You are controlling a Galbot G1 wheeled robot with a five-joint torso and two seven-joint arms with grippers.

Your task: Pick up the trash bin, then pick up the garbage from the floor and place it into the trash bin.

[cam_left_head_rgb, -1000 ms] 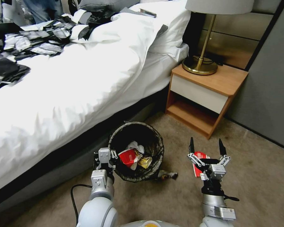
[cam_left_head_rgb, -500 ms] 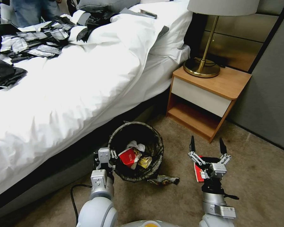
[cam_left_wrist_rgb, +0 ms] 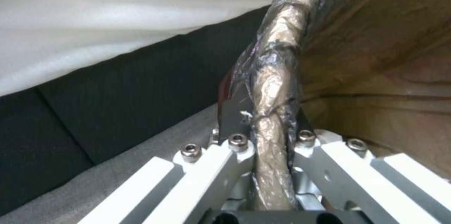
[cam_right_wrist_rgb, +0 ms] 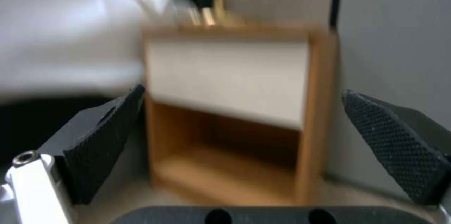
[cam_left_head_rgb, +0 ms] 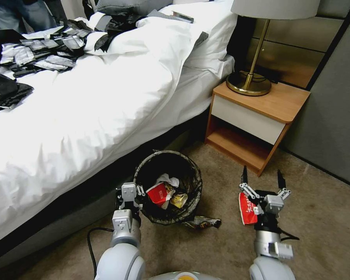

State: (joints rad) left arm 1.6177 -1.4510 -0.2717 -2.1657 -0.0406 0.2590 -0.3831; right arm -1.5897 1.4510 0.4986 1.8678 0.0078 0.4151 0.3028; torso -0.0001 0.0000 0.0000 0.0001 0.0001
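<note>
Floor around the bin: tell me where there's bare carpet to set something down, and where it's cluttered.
Free: the carpet between the right gripper and the grey wall, and the strip before the nightstand. Crowded: between the trash bin, held at its rim by the left gripper, and the right gripper, where a dark wrapper and a red wrapper lie.

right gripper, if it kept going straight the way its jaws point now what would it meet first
Most likely the nightstand. The right gripper, jaws open and empty, faces the nightstand's white drawer front and the open shelf below it, with bare carpet between. The red wrapper lies beside the gripper, off that line. Depth is hard to judge.
</note>
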